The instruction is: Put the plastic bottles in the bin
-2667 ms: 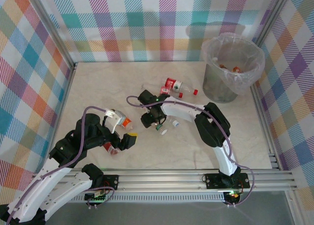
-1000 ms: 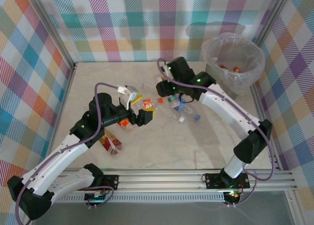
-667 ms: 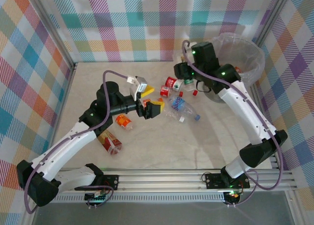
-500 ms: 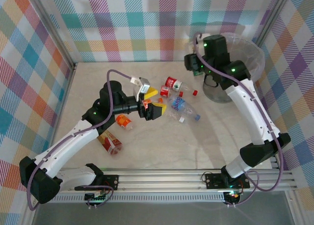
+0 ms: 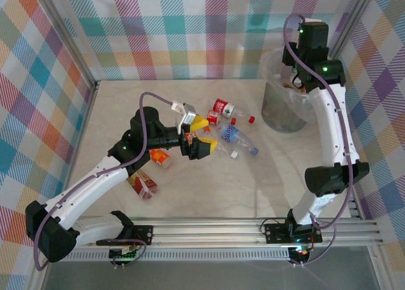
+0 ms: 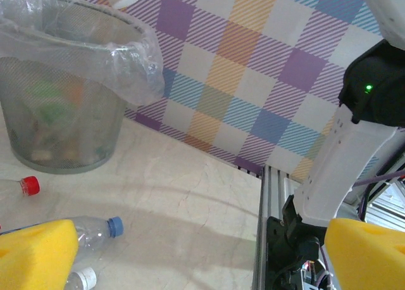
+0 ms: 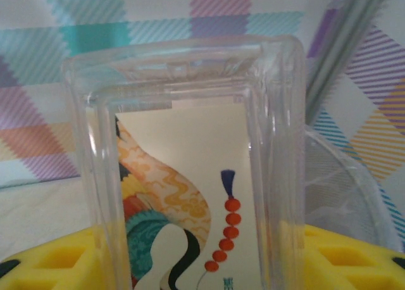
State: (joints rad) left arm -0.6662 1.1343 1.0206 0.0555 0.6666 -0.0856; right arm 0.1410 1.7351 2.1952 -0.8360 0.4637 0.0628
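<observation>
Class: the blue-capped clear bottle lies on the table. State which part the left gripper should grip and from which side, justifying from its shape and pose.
Grip the round mid-body of the blue-capped bottle, probably from above, with the fingers either side of its long axis. It lies flat on its side, cap toward the near right, and the open left gripper is well above the table.

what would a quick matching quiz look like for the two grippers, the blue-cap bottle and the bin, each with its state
Things:
1. left gripper
2. right gripper
3. blue-cap bottle
4. bin

States:
a. lying on the table
b. open
c. shut on a clear bottle
d. lined with a clear bag

Pairs: 1-b, 2-c, 3-a, 4-d
</observation>
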